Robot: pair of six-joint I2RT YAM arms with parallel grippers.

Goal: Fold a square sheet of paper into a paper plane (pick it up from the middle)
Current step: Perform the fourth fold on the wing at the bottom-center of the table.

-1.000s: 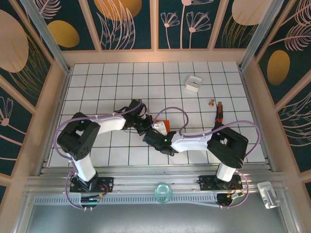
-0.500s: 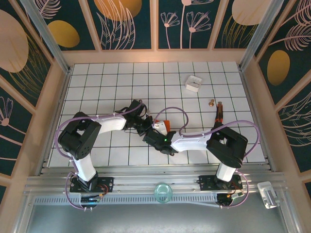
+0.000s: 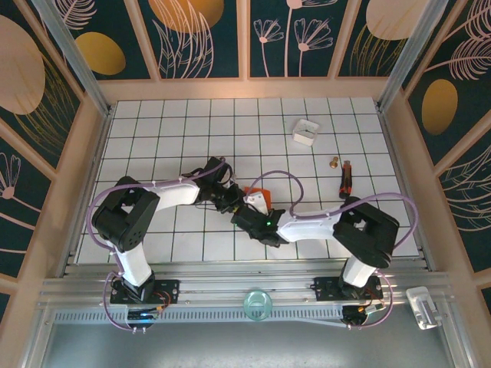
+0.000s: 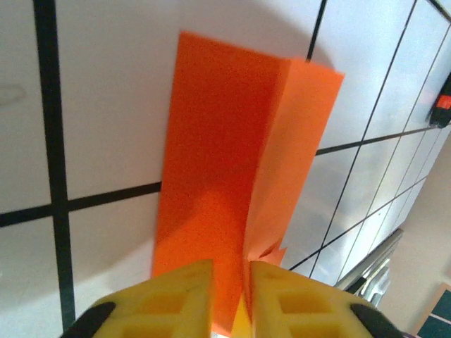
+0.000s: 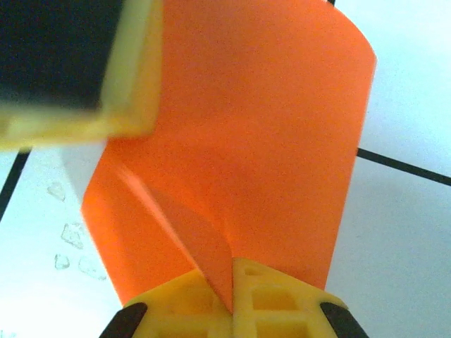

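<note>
The folded paper (image 3: 258, 197) stands at mid-counter (image 3: 176, 115) between my arms, its long axis running away from both wrists. My right jaws pinch its near edge; my left jaws sit narrow around it (gripping or not, I cannot tell).

Top view: bright, even overhead light. The tiled table (image 3: 153, 130) is sharp, with soft shadows lying on it and slight bowing of straight lines near the edges.

Left wrist view: the orange paper (image 4: 218, 155) is crisp, with a grey shadow on the tile above it. The yellow fingers (image 4: 162, 303) are soft.

Right wrist view: the yellow pad (image 5: 127, 98) at upper left is heavily blurred, and the white tiles are close to glare.
</note>
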